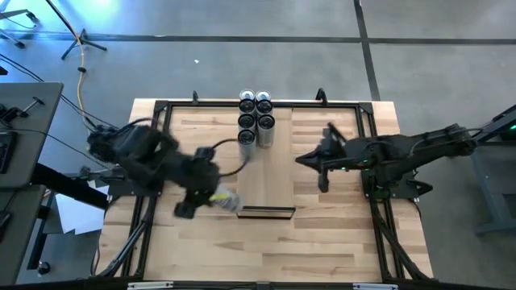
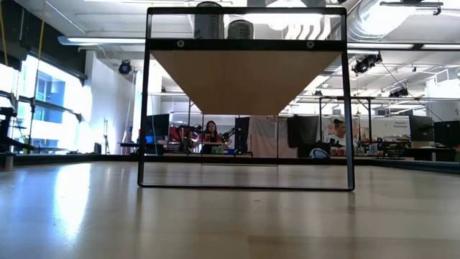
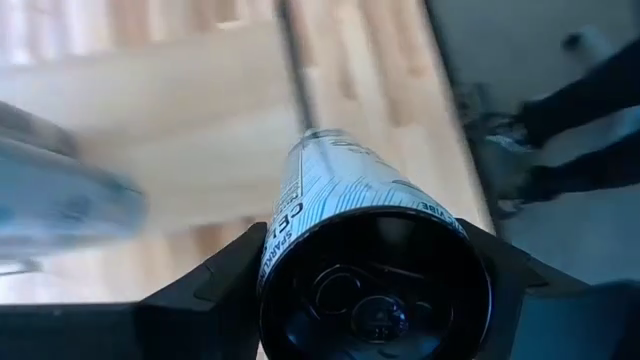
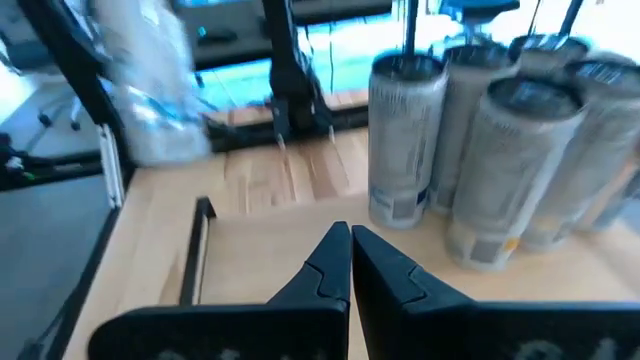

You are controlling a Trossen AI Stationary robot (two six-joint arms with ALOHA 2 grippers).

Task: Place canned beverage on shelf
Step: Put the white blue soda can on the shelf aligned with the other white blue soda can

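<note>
Can (image 3: 375, 270): clamped at a tilt in the left claw (image 1: 211, 196), beside the shelf (image 1: 270, 161).
Risk: shelf edge could be struck, or standing cans (image 1: 256, 121) toppled.
Right claw (image 4: 350, 250): shut, empty.

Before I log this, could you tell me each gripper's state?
Left gripper: shut on a can.
Right gripper: shut, empty.

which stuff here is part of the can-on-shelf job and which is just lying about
Job:
- can held in the left gripper
- shelf
- cans already on the shelf

Lying about:
- yellow cable on the floor
- right gripper, shut, waiting beside the shelf
</note>
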